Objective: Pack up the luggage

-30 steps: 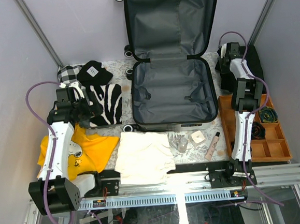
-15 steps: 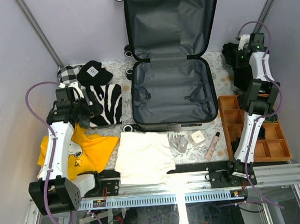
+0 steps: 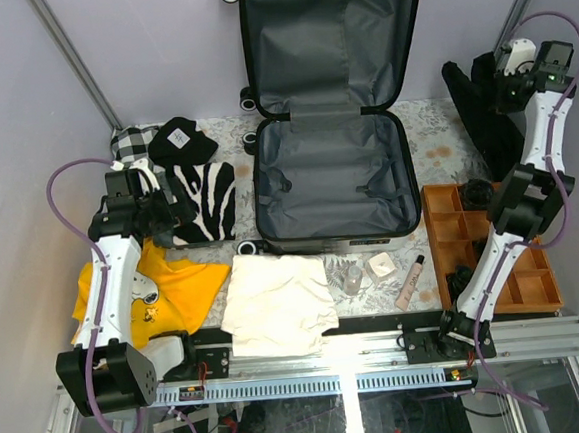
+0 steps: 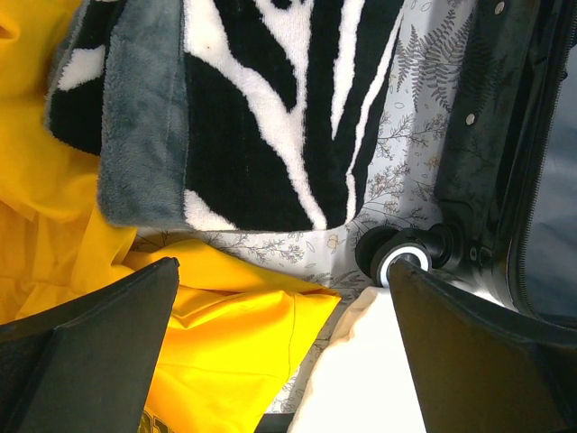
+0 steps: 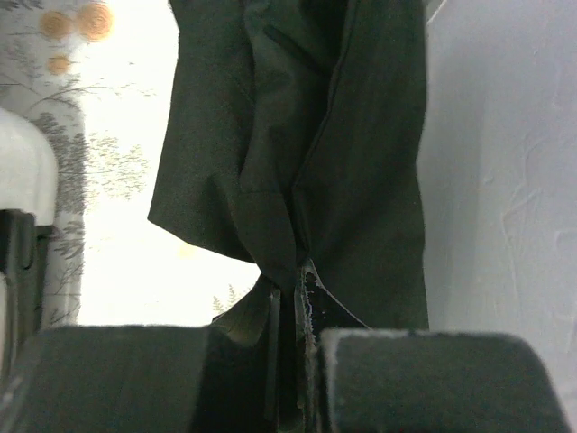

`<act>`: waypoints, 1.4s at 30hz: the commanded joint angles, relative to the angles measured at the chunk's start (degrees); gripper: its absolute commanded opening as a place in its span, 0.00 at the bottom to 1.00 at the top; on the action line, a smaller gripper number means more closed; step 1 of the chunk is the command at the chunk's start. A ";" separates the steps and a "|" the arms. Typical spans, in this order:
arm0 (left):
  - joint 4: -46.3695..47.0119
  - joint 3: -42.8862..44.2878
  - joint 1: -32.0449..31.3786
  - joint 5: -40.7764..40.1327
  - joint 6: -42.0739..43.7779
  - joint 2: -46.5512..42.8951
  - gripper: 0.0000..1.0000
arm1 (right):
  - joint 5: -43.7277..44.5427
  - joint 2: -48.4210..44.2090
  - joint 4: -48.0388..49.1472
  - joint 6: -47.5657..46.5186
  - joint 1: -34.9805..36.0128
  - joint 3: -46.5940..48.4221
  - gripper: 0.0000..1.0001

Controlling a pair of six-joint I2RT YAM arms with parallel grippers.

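Observation:
The luggage (image 3: pixel 331 173) lies open at the table's middle back, its grey lining bare and its lid (image 3: pixel 331 38) leaning on the back wall. One wheel (image 4: pixel 403 257) shows in the left wrist view. My right gripper (image 3: pixel 504 77) is raised at the far right, shut on a black garment (image 3: pixel 482 111) that hangs down from it; in the right wrist view the cloth (image 5: pixel 297 144) is pinched between the shut fingers. My left gripper (image 3: pixel 169 218) is open and empty, hovering over the zebra-print towel (image 3: pixel 203 201) and yellow shirt (image 3: pixel 170 286).
A cream folded cloth (image 3: pixel 278 303) lies at the front middle. A small jar (image 3: pixel 352 277), a white box (image 3: pixel 382 265) and a tube (image 3: pixel 411 281) lie in front of the luggage. An orange compartment tray (image 3: pixel 493 251) stands at right. A checkered cloth (image 3: pixel 131 144) and a black item (image 3: pixel 183 140) lie at back left.
My right arm has risen and swung right, lifting the black garment off the table at the back right. The left arm has not moved.

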 commanded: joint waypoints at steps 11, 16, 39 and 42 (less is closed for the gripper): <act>2.70 1.05 1.35 1.93 -1.22 0.17 1.00 | -11.18 -15.52 -0.65 5.69 1.22 4.20 0.00; 2.75 1.24 1.50 2.04 -1.42 0.42 1.00 | -12.58 -21.29 0.66 14.49 1.46 -1.52 0.00; 2.98 0.30 2.63 3.02 -2.06 -1.05 1.00 | -0.06 -36.00 19.24 28.57 30.22 -40.58 0.00; 3.27 0.15 2.79 3.27 -2.19 -0.98 1.00 | 1.96 -33.56 22.17 28.94 33.23 -40.54 0.00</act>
